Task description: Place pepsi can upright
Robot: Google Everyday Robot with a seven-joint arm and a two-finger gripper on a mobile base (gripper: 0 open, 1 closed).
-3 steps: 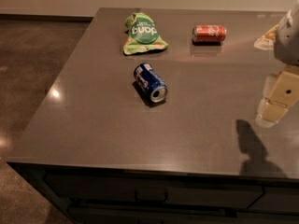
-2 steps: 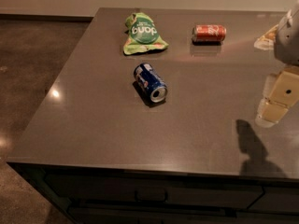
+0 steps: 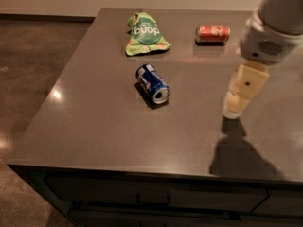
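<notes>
The pepsi can [image 3: 152, 83] is dark blue with white and red markings. It lies on its side near the middle of the dark grey table [image 3: 94, 122], its silver end facing the front right. My gripper [image 3: 235, 109] hangs above the table to the right of the can, well apart from it and holding nothing. Its cream fingers point down toward the table, and its shadow falls on the table below it.
A green snack bag [image 3: 145, 33] lies at the back of the table behind the pepsi can. A red can [image 3: 213, 33] lies on its side at the back right. The table's left and front edges drop to a dark floor.
My arm and gripper have moved left, further over the table and closer to the pepsi can. The cans and the bag have not moved.
</notes>
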